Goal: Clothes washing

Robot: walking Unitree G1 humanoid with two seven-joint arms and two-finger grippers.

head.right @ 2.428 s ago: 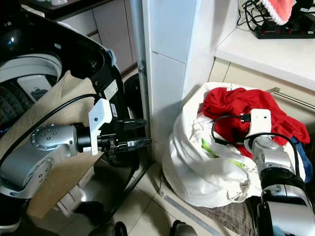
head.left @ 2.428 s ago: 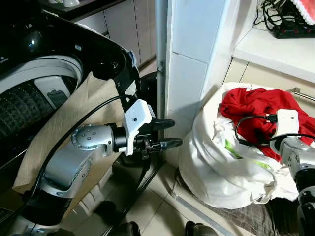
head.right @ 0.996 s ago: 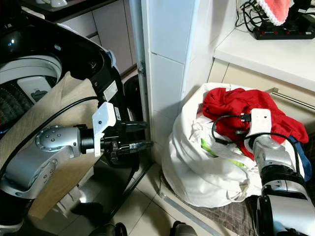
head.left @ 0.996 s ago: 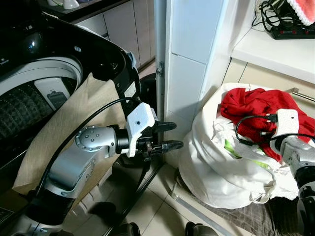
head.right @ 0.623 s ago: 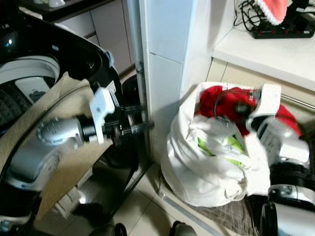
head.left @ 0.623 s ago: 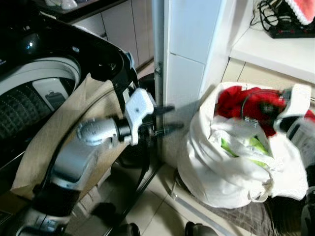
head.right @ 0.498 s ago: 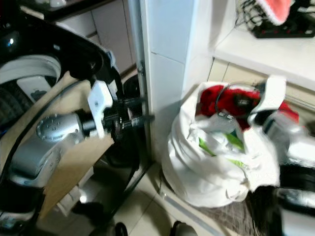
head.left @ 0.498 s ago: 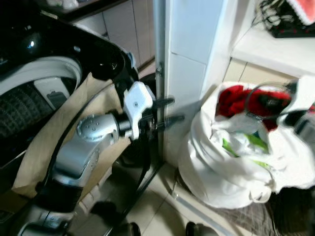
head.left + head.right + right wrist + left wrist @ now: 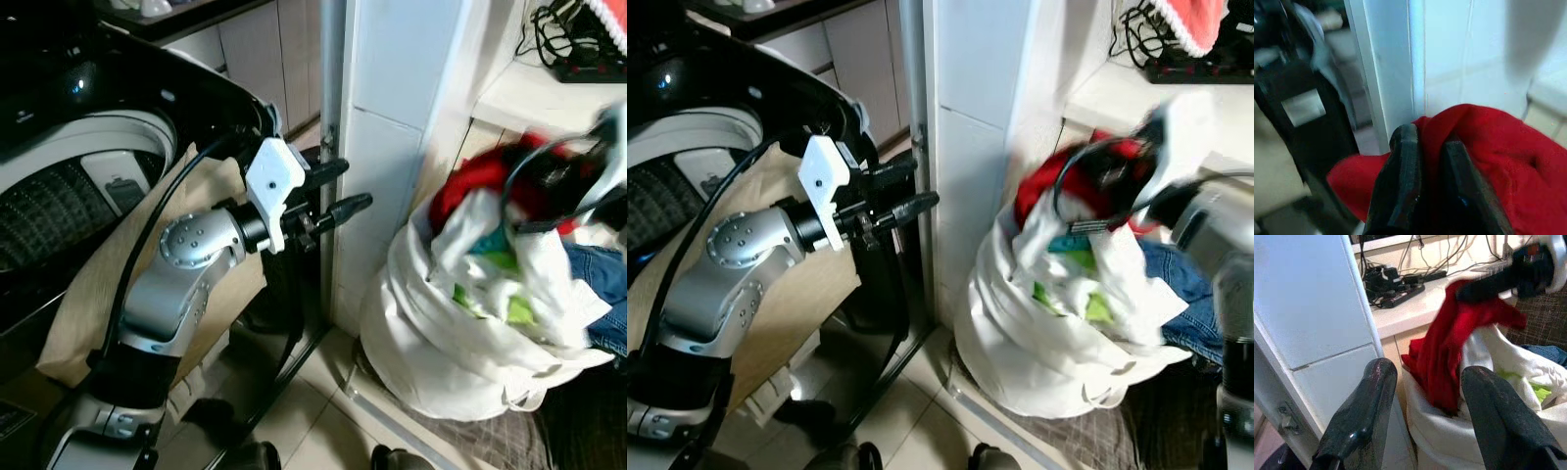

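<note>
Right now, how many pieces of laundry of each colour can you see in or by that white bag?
Red garment, pinched by the right end effector: 1
Green item: 1
Blue denim: 1
Total: 3

You have the washing machine [image 9: 78,186] at nine o'clock, the laundry bag [image 9: 460,343] on the floor at three, and the tiled pillar [image 9: 392,147] between them.

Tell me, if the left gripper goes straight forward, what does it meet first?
Probably the red garment that hangs from the right gripper over the white laundry bag; the left gripper points at it, though depth is unclear.
</note>
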